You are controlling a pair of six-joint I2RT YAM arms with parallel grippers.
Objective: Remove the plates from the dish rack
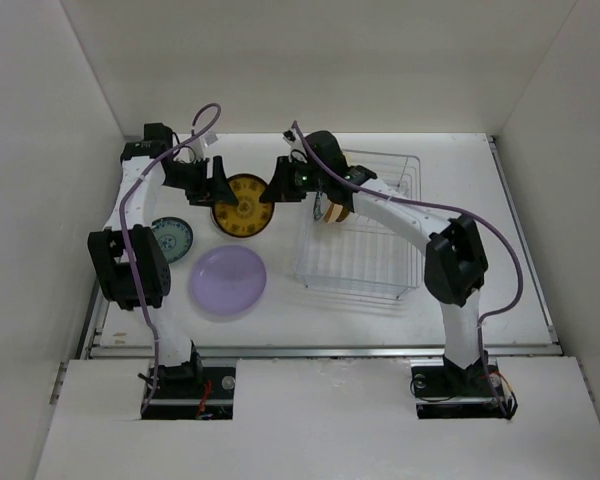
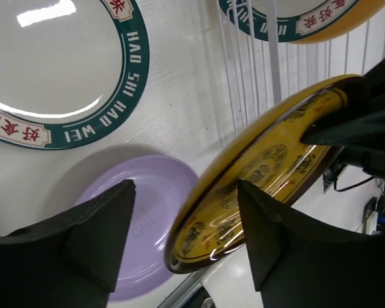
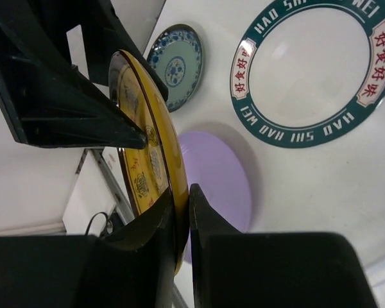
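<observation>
We log lavender plate (image 1: 228,282) and teal plate (image 1: 171,238) unloaded, mustard plate (image 1: 244,206) aloft pinched by right gripper (image 3: 182,199), left gripper (image 2: 185,187) jaws apart astride it, more plates (image 1: 330,212) in the rack (image 1: 380,265).

One camera looks down on the whole tabletop (image 1: 460,185) from above; both wrist cameras sit close, sharing the mustard plate (image 1: 243,205).

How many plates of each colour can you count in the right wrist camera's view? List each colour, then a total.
Mustard plate: 1
Lavender plate: 1
Blue-patterned plate: 1
White plate with green lettered rim: 1
Total: 4
</observation>
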